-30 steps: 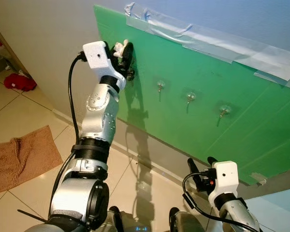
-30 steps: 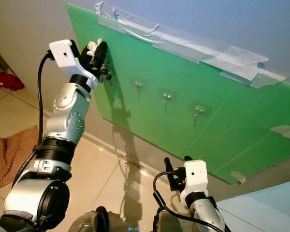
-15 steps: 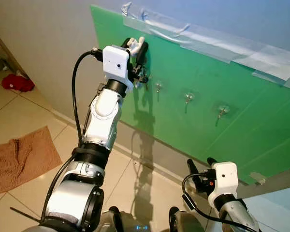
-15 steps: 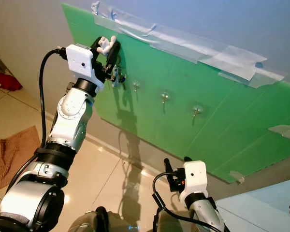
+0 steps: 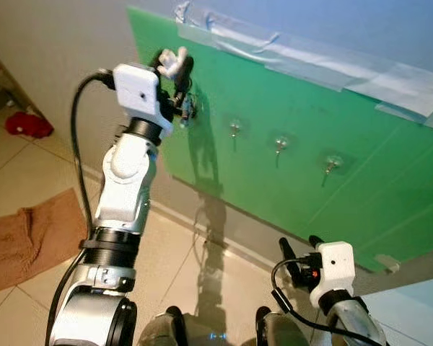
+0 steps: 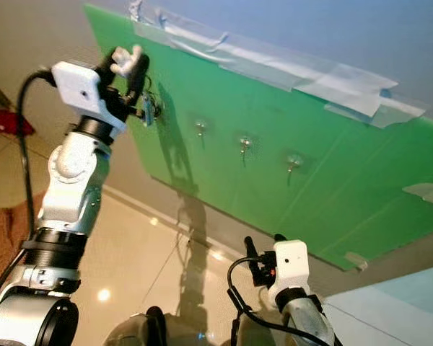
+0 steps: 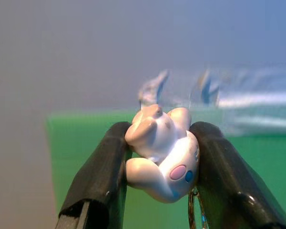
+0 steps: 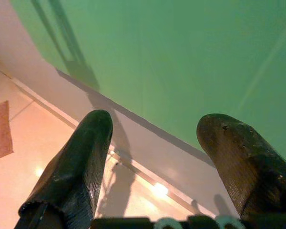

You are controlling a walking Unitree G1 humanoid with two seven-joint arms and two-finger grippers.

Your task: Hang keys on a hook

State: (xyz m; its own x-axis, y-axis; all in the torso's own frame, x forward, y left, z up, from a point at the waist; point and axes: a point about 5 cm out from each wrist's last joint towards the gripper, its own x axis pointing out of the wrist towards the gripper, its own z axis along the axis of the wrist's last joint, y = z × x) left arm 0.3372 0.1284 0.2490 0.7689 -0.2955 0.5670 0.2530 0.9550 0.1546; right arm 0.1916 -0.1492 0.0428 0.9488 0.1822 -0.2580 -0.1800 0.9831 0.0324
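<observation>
The keys (image 5: pixel 188 108) hang from a white figurine keychain (image 7: pixel 163 152) clamped between the fingers of the left gripper (image 5: pixel 175 66), raised against the green board (image 5: pixel 361 194) near its upper left corner. Three hooks (image 5: pixel 235 129) sit in a row to the right, apart from the keys. The right gripper (image 8: pixel 152 167) is low, fingers spread, holding nothing

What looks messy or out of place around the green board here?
The clear tape along the top of the green board is wrinkled and peeling at its ends. A brown towel lies crumpled on the floor.
</observation>
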